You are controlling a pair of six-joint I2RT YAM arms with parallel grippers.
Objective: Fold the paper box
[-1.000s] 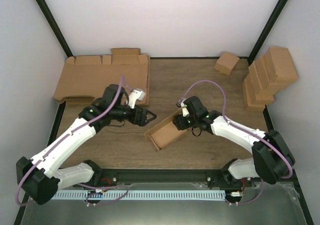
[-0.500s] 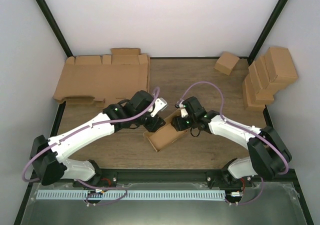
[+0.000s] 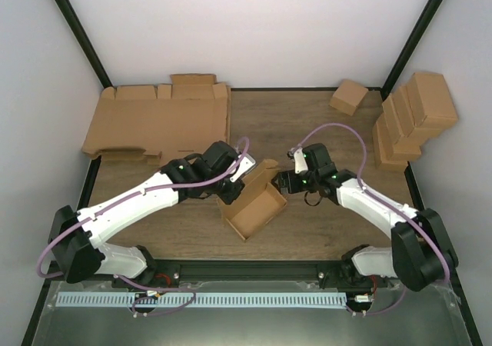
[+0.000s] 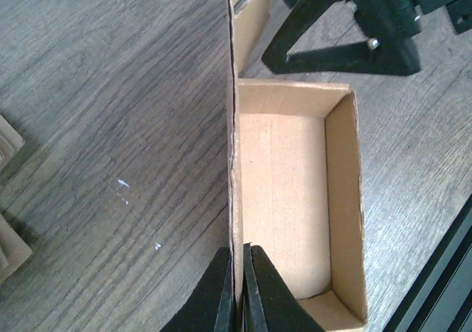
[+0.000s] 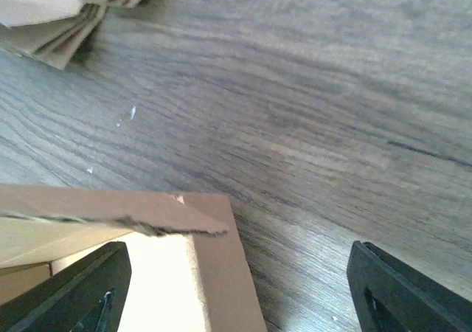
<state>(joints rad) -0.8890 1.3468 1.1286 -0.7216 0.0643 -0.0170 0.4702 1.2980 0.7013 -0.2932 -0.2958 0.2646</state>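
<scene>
The paper box (image 3: 257,207) is a brown open tray on the table's middle, with one long wall and its flap standing upright. My left gripper (image 3: 234,186) is shut on that wall's near end; in the left wrist view its fingertips (image 4: 225,288) pinch the thin cardboard edge (image 4: 234,162), with the box's inside (image 4: 284,199) to the right. My right gripper (image 3: 286,181) stands open just right of the box. In the right wrist view the box's corner (image 5: 217,273) lies between the wide-spread fingers (image 5: 88,288) without touching them.
Large flat cardboard sheets (image 3: 154,119) lie at the back left. A small brown carton (image 3: 348,96) sits at the back, and a stack of folded cartons (image 3: 415,115) leans at the right edge. A black rail (image 3: 254,269) runs along the near edge.
My left arm swung right to the box and shut on its wall. The right gripper opened wider and drew back to the right. The box shifted and its flap now stands up.
</scene>
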